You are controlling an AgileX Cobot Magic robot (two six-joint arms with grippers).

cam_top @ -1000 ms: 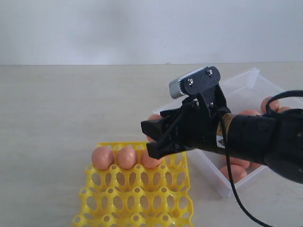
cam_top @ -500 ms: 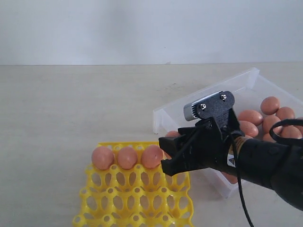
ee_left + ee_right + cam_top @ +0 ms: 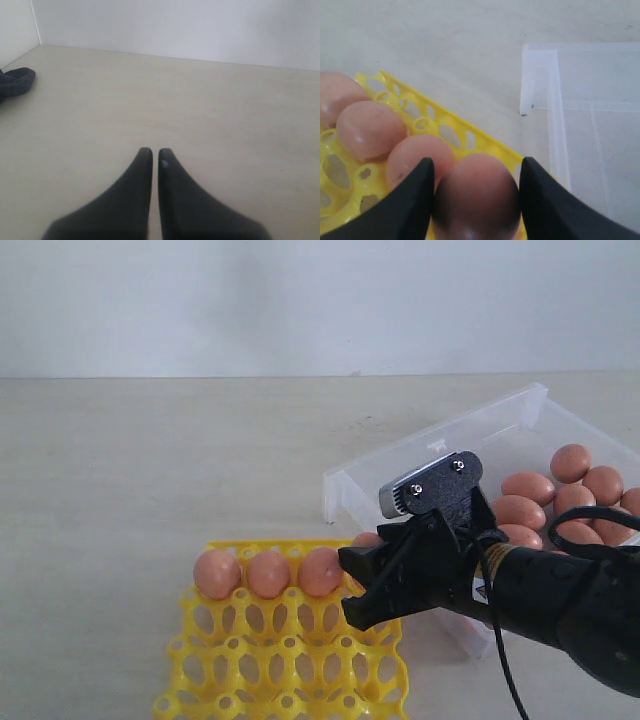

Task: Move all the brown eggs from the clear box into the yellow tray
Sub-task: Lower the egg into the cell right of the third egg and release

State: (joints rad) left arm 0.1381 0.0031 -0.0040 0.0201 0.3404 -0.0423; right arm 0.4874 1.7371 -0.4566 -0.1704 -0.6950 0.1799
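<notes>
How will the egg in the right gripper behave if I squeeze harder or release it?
Probably fragile: the egg sits pinched in the hard jaws of the right gripper, so extra squeeze risks a crack. Smooth and round, it would likely roll if freed outside a socket of the yellow tray.

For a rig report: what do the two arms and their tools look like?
The left tool and right tool are matte black with tapering fingers. The right arm is black, with a silver-edged block, a small label and a thin black cable.
</notes>
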